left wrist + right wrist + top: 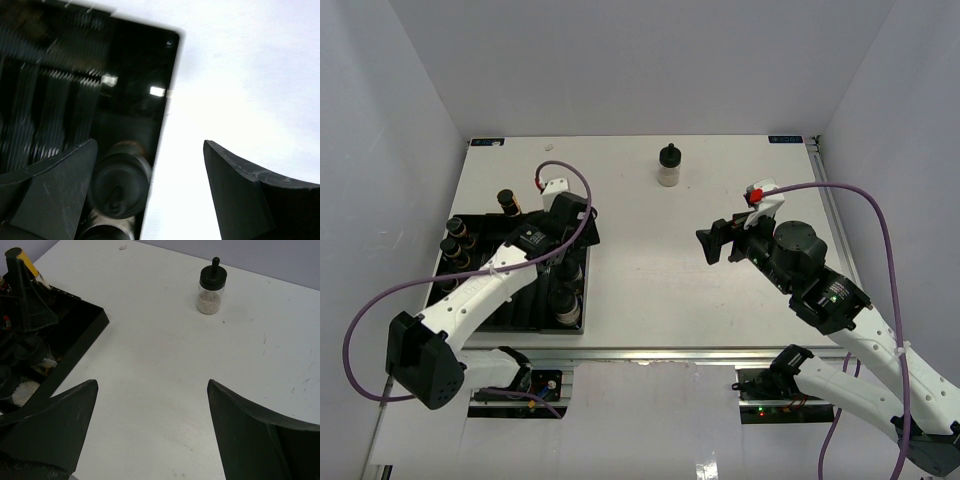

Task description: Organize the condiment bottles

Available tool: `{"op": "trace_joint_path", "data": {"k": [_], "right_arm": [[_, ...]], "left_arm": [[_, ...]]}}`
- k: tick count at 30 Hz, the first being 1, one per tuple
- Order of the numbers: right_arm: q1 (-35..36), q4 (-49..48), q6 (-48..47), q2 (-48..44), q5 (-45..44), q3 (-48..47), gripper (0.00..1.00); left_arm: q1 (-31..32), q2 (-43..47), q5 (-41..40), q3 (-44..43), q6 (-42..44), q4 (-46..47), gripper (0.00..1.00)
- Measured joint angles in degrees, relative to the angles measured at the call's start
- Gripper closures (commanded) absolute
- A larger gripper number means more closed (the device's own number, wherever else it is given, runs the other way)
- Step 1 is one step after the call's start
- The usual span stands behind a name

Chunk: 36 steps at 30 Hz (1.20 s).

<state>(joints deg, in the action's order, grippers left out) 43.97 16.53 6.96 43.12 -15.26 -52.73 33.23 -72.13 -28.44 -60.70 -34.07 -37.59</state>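
Black-capped bottles (566,305) are seated in the ribbed black tray (85,340) at near left, the left gripper (150,142) is spread over its right edge, the right gripper (152,382) is spread over the white table (650,270), and one squat clear bottle (211,287) of pale granules is stood alone at far centre.

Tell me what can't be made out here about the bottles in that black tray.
Top view: the left arm crosses the tray, hiding some of its bottles, so no full count.
Left wrist view: blur smears the tray's slots; two bottle caps show, their contents do not.
Right wrist view: the picture's left edge cuts the tray off.
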Motion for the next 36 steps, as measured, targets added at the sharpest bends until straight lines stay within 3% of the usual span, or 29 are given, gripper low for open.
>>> {"op": "trace_joint_path", "data": {"k": [10, 20, 29, 36], "right_arm": [[0.0, 0.5, -0.3, -0.8, -1.6, -0.5, 0.04], [0.0, 2.5, -1.5, -3.9, -5.1, -3.8, 0.04], [0.0, 3.5, -1.9, -4.8, -9.2, -4.2, 0.04], [0.0, 3.5, -2.9, -3.5, -11.5, -4.1, 0.04]], "left_arm": [[0.1, -22.5, 17.0, -30.0, 19.7, 10.3, 0.02], [-0.1, -50.1, 30.5, -50.2, 31.2, 17.1, 0.03], [-2.2, -65.2, 36.2, -61.0, 36.8, 24.6, 0.02], [-3.4, -69.9, 38.2, -65.7, 38.0, 28.6, 0.02]]}}
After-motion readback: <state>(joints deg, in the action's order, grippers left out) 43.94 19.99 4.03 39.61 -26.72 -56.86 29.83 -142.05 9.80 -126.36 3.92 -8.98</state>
